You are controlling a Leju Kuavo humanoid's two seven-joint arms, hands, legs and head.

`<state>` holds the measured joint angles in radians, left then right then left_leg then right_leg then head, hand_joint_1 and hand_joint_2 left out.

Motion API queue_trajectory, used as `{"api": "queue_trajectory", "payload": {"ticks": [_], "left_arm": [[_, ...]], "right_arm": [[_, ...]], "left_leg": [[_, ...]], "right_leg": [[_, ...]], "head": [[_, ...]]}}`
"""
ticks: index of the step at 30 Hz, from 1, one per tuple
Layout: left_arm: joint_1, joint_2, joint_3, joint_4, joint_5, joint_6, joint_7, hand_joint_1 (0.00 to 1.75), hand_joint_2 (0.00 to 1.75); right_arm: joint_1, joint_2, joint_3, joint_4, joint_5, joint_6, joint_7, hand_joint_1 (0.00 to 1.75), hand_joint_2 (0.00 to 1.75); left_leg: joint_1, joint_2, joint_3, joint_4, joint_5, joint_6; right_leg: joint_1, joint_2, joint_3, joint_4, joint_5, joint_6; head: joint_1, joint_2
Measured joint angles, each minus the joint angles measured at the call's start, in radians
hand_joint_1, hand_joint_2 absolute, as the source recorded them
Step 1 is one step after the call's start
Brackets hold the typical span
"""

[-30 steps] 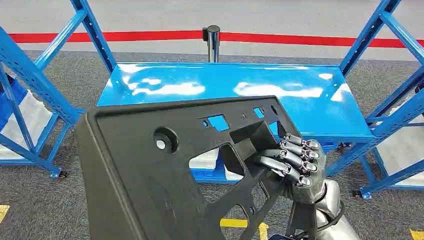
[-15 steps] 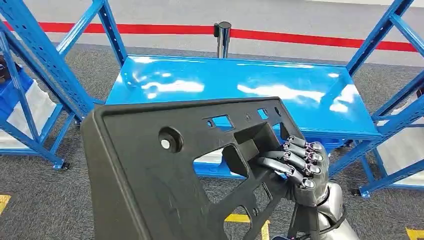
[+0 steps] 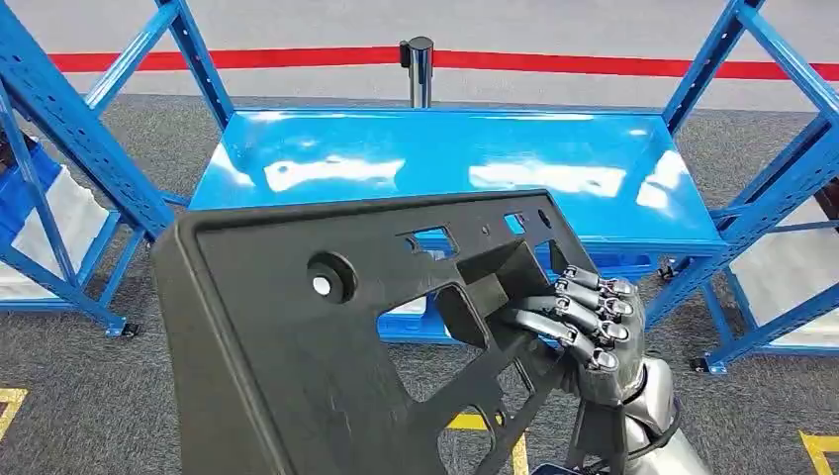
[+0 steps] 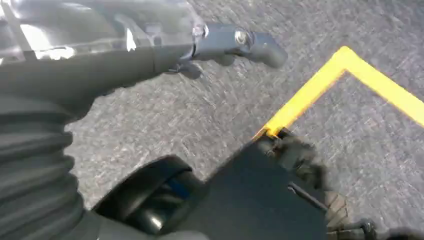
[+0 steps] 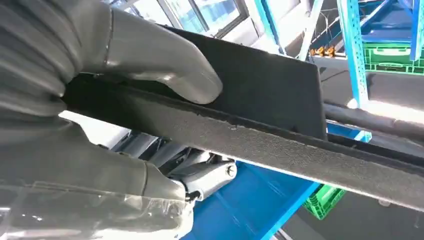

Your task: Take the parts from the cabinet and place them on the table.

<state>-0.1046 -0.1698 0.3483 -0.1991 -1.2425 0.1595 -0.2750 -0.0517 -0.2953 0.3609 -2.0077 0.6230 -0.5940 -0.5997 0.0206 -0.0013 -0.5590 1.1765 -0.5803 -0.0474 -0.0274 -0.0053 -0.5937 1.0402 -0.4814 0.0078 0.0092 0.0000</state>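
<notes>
The part [image 3: 326, 346] is a large, flat, matte black plastic panel with a raised rim, rectangular cut-outs and a round boss. The right hand [image 3: 592, 332] grips it at the edge: dark fingers [image 3: 554, 319] curl over a raised rib beside a cut-out, and the grey thumb [image 5: 165, 65] presses the opposite face. Beyond the fingertips is the cabinet's glossy blue metal shelf, which the panel partly hides. Blue steel rack frames [image 3: 59, 129] flank it on grey carpet. A chrome post [image 3: 420, 69] and red barrier line [image 3: 613, 65] lie farther off. The left hand [image 4: 235, 42] hangs over carpet with a yellow floor marking [image 4: 320, 87]; its grasp cannot be determined.
</notes>
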Motion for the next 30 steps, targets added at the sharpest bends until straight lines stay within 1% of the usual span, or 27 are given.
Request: {"api": "queue_trajectory", "payload": {"ticks": [1,2,3,5,6,7,8,9,10,11,12,13,14,15,16,17,18,20,21,22,23,24,26,27,28,29,30], "left_arm": [[0.003,0.0,-0.001,0.0,-0.001,-0.002,0.0,0.0,1.75],[0.003,0.0,-0.002,0.0,-0.001,-0.002,0.0,0.0,1.75],[0.001,0.0,-0.002,0.0,-0.001,-0.002,-0.001,0.0,1.75],[0.005,0.0,-0.002,0.0,-0.001,-0.002,-0.001,0.0,1.75],[0.007,0.0,-0.002,0.0,-0.002,-0.002,-0.001,0.0,1.75],[0.006,0.0,-0.003,0.0,-0.002,-0.002,-0.001,0.0,1.75],[0.005,0.0,-0.003,0.0,-0.003,-0.002,-0.001,0.0,1.75],[0.004,0.0,-0.003,0.0,-0.003,-0.002,-0.001,0.0,1.75],[0.004,0.0,-0.004,0.0,-0.003,-0.002,-0.001,0.0,1.75],[0.004,0.0,-0.004,0.0,-0.003,-0.002,-0.001,0.0,1.75],[0.004,0.0,-0.004,0.0,-0.003,-0.002,-0.001,0.0,1.75],[0.003,0.0,-0.004,0.0,-0.003,-0.003,-0.001,0.0,1.75],[0.003,0.0,-0.004,0.0,-0.002,-0.003,-0.001,0.0,1.75],[0.002,0.0,-0.004,0.0,-0.003,-0.003,-0.001,0.0,1.75],[0.001,0.0,-0.004,0.0,-0.003,-0.003,-0.001,0.0,1.75],[0.001,0.0,-0.004,0.0,-0.003,-0.004,0.0,0.0,1.75],[0.0,-0.001,-0.005,0.0,-0.003,-0.004,0.0,0.0,1.75],[0.0,-0.001,-0.005,0.0,-0.002,-0.004,0.002,0.0,1.75],[0.0,-0.001,-0.005,0.0,-0.003,-0.004,0.002,0.0,1.75],[0.0,0.0,-0.005,0.0,-0.002,-0.004,0.002,0.0,1.75],[0.0,0.0,-0.005,0.0,-0.002,-0.004,0.002,0.0,1.75],[-0.001,-0.001,-0.005,0.0,-0.001,-0.004,0.001,0.0,1.75],[-0.003,0.0,-0.004,0.0,0.001,-0.003,-0.001,0.0,1.75],[-0.003,0.0,-0.004,0.0,0.001,-0.003,-0.001,0.0,1.75],[-0.003,0.0,-0.004,0.0,0.001,-0.003,0.0,0.0,1.75],[-0.003,-0.001,-0.004,0.0,0.001,-0.003,0.002,0.0,1.75],[-0.003,0.0,-0.005,0.0,0.001,-0.004,0.002,0.0,1.75]], "right_arm": [[0.0,0.001,0.0,0.0,0.001,0.0,0.0,1.75,1.75],[0.0,0.001,-0.001,0.0,0.002,0.0,0.0,1.75,1.75],[-0.001,0.001,-0.002,0.0,0.003,0.0,0.0,1.75,1.75],[0.0,0.002,-0.002,0.0,0.003,0.0,0.0,1.75,1.75],[0.0,0.002,-0.002,0.0,0.003,0.0,0.0,1.75,1.75],[0.001,0.002,-0.003,0.0,0.003,0.0,0.0,1.75,1.75],[0.001,0.003,-0.003,0.0,0.003,0.0,0.0,1.75,1.75],[0.001,0.003,-0.004,0.0,0.003,0.0,0.0,1.75,1.75],[0.001,0.003,-0.005,0.0,0.003,0.0,0.0,1.75,1.75],[0.002,0.003,-0.005,0.0,0.003,0.0,0.0,1.75,1.75],[0.004,0.003,-0.005,0.0,0.003,0.0,0.0,1.75,1.75],[0.006,0.003,-0.005,0.0,0.003,0.0,0.0,1.75,1.75],[0.007,0.003,-0.005,0.0,0.003,0.0,0.0,1.75,1.75],[0.006,0.003,-0.005,0.0,0.003,0.001,0.0,1.75,1.75],[0.006,0.003,-0.006,0.0,0.003,0.001,0.0,1.75,1.75],[0.005,0.003,-0.007,0.0,0.003,0.0,0.0,1.75,1.75],[0.006,0.004,-0.007,0.0,0.003,0.001,-0.001,1.75,1.75],[0.006,0.004,-0.007,0.0,0.003,0.001,-0.001,1.75,1.75],[0.007,0.004,-0.007,0.0,0.003,0.001,-0.001,1.75,1.75],[0.006,0.004,-0.007,0.0,0.003,0.001,-0.001,1.75,1.75],[0.005,0.005,-0.007,0.0,0.003,0.001,-0.001,1.75,1.75],[0.006,0.005,-0.007,0.0,0.003,0.0,-0.001,1.75,1.75],[0.007,0.005,-0.007,0.0,0.003,0.0,-0.001,1.75,1.75],[0.009,0.005,-0.006,0.0,0.003,0.0,-0.001,1.75,1.75],[0.011,0.005,-0.006,0.0,0.003,0.001,-0.001,1.75,1.75],[0.013,0.005,-0.006,0.0,0.002,0.003,-0.001,1.75,1.75],[0.014,0.005,-0.006,0.0,-0.003,0.007,-0.001,1.75,1.75]], "left_leg": [[0.004,0.0,0.052,-0.094,0.036,-0.002],[0.001,-0.002,0.061,-0.122,0.024,-0.004],[-0.001,-0.003,0.057,-0.135,0.022,0.003],[-0.008,-0.008,0.044,-0.125,0.028,0.014],[-0.01,-0.007,0.04,-0.127,0.035,0.025],[-0.005,0.001,0.033,-0.132,0.045,0.038],[-0.005,0.0,0.024,-0.133,0.052,0.048],[-0.005,0.002,0.015,-0.133,0.058,0.055],[-0.007,0.004,0.007,-0.133,0.063,0.057],[-0.009,0.006,-0.001,-0.132,0.069,0.058],[-0.01,0.007,-0.009,-0.131,0.074,0.058],[-0.01,0.007,-0.014,-0.131,0.078,0.058],[-0.01,0.007,-0.019,-0.13,0.081,0.057],[-0.01,0.006,-0.022,-0.129,0.085,0.055],[-0.01,0.006,-0.023,-0.128,0.087,0.052],[-0.012,0.006,-0.025,-0.127,0.09,0.046],[-0.014,0.005,-0.03,-0.126,0.095,0.04],[-0.012,0.006,-0.037,-0.126,0.108,0.025],[-0.012,0.006,-0.037,-0.129,0.114,0.018],[-0.012,0.005,-0.042,-0.124,0.106,0.013],[-0.01,0.004,-0.05,-0.105,0.076,0.011],[-0.008,0.004,-0.067,-0.051,0.025,0.011],[-0.009,0.003,-0.108,0.109,-0.07,0.008],[-0.009,0.003,-0.114,0.162,-0.086,0.006],[-0.008,0.004,-0.101,0.172,-0.077,0.005],[-0.005,0.004,-0.071,0.139,-0.05,0.004],[-0.002,0.004,-0.027,0.068,-0.014,0.003]], "right_leg": [[-0.001,0.0,-0.002,0.004,0.001,0.003],[0.006,0.0,-0.008,0.009,0.003,0.012],[0.008,0.0,-0.017,0.014,0.009,0.019],[0.007,-0.001,-0.022,0.009,0.02,0.034],[0.007,-0.001,-0.022,0.009,0.026,0.042],[0.001,0.0,-0.03,0.014,0.012,0.044],[0.003,0.0,-0.044,0.042,-0.027,0.046],[0.004,0.0,-0.064,0.101,-0.076,0.047],[0.004,0.0,-0.089,0.176,-0.12,0.048],[0.004,0.0,-0.111,0.246,-0.151,0.048],[0.004,0.0,-0.119,0.293,-0.161,0.048],[0.004,0.0,-0.104,0.288,-0.148,0.048],[0.004,0.0,-0.069,0.243,-0.121,0.047],[0.004,0.0,-0.012,0.155,-0.081,0.046],[0.004,0.0,0.045,0.065,-0.051,0.044],[0.006,0.0,0.083,-0.003,-0.061,0.038],[0.014,0.001,0.093,-0.012,-0.058,0.036],[0.016,0.003,0.08,-0.013,-0.057,0.032],[0.017,0.003,0.075,-0.013,-0.052,0.024],[-0.002,0.002,0.065,-0.022,-0.041,0.008],[0.002,0.0,0.058,-0.022,-0.035,0.001],[0.002,-0.001,0.05,-0.022,-0.03,-0.007],[0.006,-0.002,0.034,-0.021,-0.017,-0.01],[0.006,-0.002,0.026,-0.021,-0.011,-0.01],[0.006,-0.002,0.02,-0.02,-0.005,-0.009],[0.006,-0.002,0.013,-0.019,0.001,-0.008],[0.004,-0.002,0.007,-0.017,0.005,-0.006]], "head": [[-0.001,0.0],[-0.003,0.0],[-0.003,0.0],[0.0,0.0],[0.001,0.0],[0.0,0.0],[0.005,0.0],[0.009,0.0],[0.014,0.0],[0.015,0.0],[0.015,0.0],[0.016,0.0],[0.018,0.0],[0.018,0.0],[0.02,0.0],[0.023,0.0],[0.022,0.0],[0.022,0.0],[0.02,0.0],[0.019,0.0],[0.015,0.0],[0.007,0.0],[0.004,0.0],[0.004,0.0],[0.003,0.0],[0.003,0.0],[0.002,0.0]]}}
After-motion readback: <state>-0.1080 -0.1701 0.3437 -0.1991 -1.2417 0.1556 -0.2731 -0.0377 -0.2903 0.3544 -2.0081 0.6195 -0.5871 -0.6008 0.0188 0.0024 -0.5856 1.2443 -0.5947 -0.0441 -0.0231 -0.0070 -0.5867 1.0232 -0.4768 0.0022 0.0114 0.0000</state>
